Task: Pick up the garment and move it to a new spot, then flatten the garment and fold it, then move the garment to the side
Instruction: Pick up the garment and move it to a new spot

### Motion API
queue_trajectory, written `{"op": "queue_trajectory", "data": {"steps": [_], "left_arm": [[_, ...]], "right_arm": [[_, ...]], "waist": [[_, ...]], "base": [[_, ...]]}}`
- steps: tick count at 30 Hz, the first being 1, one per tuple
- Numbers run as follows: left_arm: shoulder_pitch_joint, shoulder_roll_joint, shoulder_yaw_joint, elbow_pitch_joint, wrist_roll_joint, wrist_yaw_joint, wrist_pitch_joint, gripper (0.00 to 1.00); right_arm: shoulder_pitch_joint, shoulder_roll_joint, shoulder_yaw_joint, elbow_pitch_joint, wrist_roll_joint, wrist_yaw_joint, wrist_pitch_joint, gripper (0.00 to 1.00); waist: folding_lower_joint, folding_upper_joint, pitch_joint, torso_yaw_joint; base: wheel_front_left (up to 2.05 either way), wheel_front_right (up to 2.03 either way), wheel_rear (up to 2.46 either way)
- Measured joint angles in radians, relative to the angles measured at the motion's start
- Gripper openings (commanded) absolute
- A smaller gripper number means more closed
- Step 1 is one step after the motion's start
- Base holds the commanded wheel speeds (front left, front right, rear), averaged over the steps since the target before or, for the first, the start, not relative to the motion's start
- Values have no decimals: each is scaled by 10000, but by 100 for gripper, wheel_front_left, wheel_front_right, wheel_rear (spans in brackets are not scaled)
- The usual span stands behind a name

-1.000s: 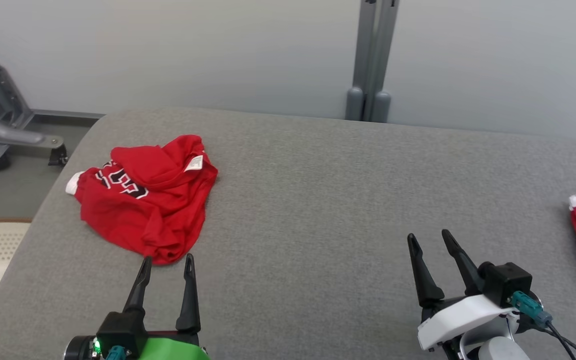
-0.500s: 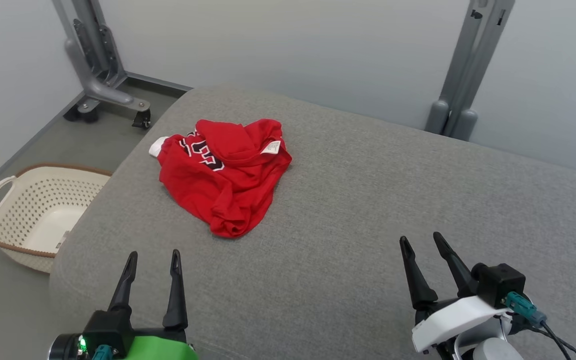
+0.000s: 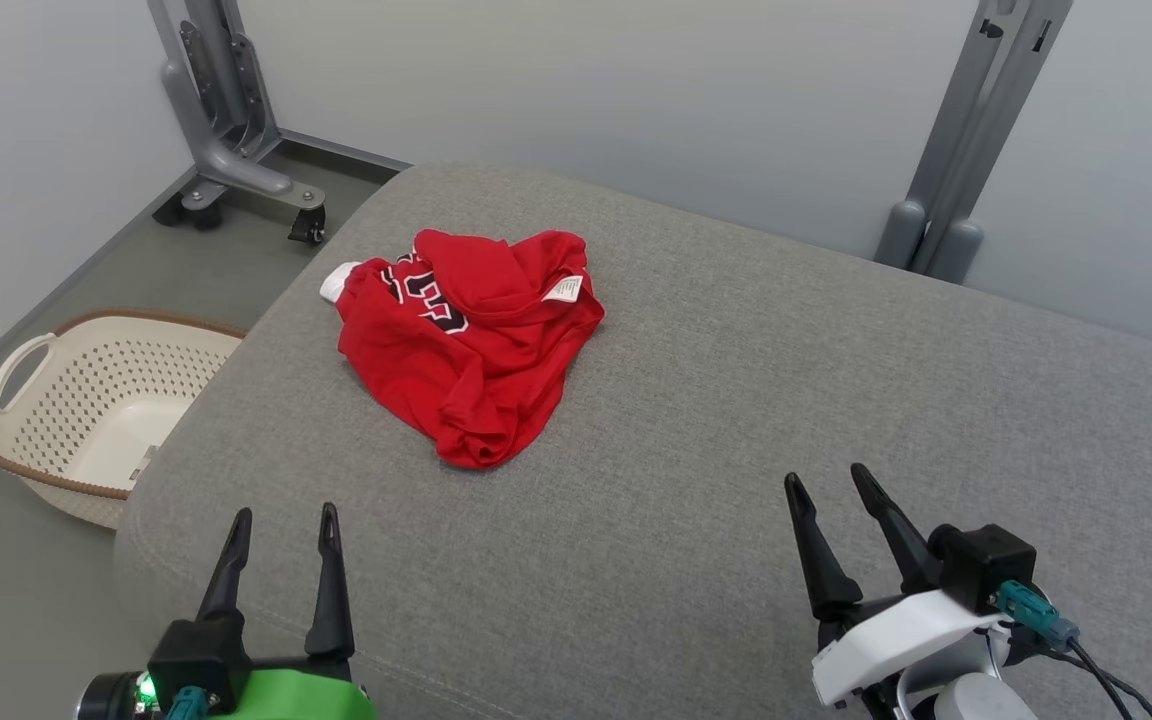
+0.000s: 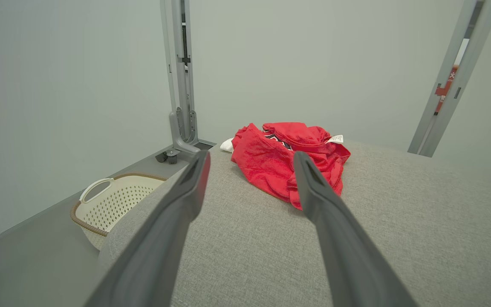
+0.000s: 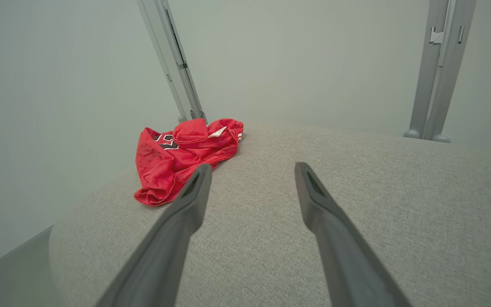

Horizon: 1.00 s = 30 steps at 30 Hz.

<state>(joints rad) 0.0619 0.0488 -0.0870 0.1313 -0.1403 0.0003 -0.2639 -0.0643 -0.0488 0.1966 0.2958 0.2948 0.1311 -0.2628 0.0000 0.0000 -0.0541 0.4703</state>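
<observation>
The red shirt (image 3: 466, 350) lies crumpled on the grey cushion (image 3: 756, 400) at about eleven o'clock, near its left edge; a basket (image 3: 86, 400) stands on the floor at nine; the left gripper (image 3: 284, 513) at seven and the right gripper (image 3: 824, 476) at five hover with fingers spread, empty; to lift cleanly, come in low and pinch a thick bunched fold.

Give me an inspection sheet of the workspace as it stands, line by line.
Surface: grey fabric pad, with the garment lying on it.
Job's things: red garment, crumpled, toward the far left corner, white label showing.
Clutter: nothing seen.
Grippers: left gripper and right gripper both open, holding nothing, short of the garment.
Cables: black cable with a teal plug at the right wrist.
Surroundings: cream basket on the floor at left; grey posts by the wall.
</observation>
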Motion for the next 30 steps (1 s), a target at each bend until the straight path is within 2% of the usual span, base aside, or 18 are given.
{"op": "queue_trajectory", "data": {"steps": [7,10,15,21,30], "left_arm": [[-918,6,539,468,221,261,0,100],[-1992,242,736,1636,286,257,0,100],[-3911,702,625,3545,345,-102,637,100],[-6072,815,616,5465,-63,-546,1764,100],[-8535,1246,562,7986,-280,-796,2671,100]], "right_arm": [[-167,4,35,10,-464,0,0,100],[-698,-192,54,-81,-899,0,-2,100],[-1218,-744,42,-464,-1287,0,267,100],[-1737,-1363,-79,-1290,-1394,0,744,100],[-2138,-1779,-10,-2303,-1423,0,1312,100]], "waist": [[0,0,344,-188],[0,0,822,-305],[0,0,1559,-478],[0,0,2464,-712],[0,0,3686,-1157]], "base": [[0,0,0],[0,0,0],[0,0,0],[0,0,0],[0,0,0]]}}
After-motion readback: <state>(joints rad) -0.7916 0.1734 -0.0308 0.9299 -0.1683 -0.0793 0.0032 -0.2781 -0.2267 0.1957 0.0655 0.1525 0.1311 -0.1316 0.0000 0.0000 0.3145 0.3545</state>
